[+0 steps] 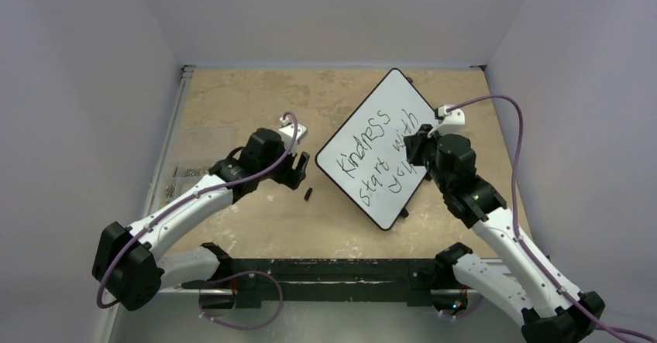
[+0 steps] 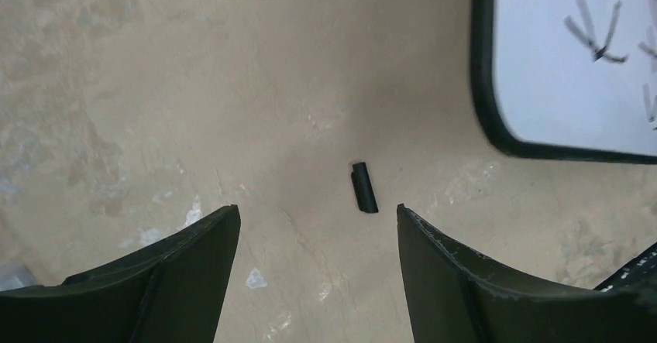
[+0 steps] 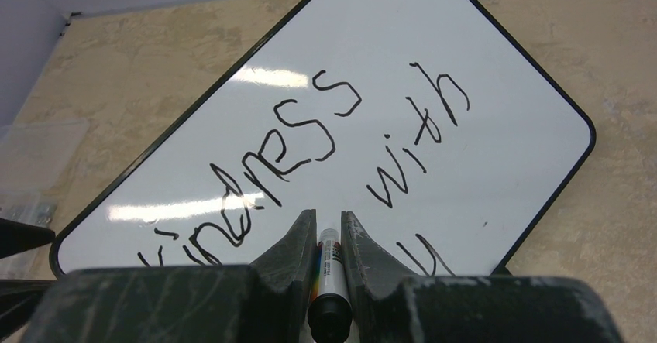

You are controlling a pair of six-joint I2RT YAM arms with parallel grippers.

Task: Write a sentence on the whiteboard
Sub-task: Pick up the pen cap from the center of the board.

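If pressed too hard: whiteboard (image 1: 400,99) slides, smudging sentence (image 1: 380,161).
Right gripper (image 3: 329,221): clamped on marker (image 3: 329,269).
Left gripper (image 2: 318,213): fingers apart, near black cap (image 2: 363,187).

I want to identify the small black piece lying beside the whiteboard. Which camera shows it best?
Left wrist: the small black piece lies sharp just beyond the open left gripper, apart from the whiteboard rim. Top external shows it as a speck; right wrist does not show it.
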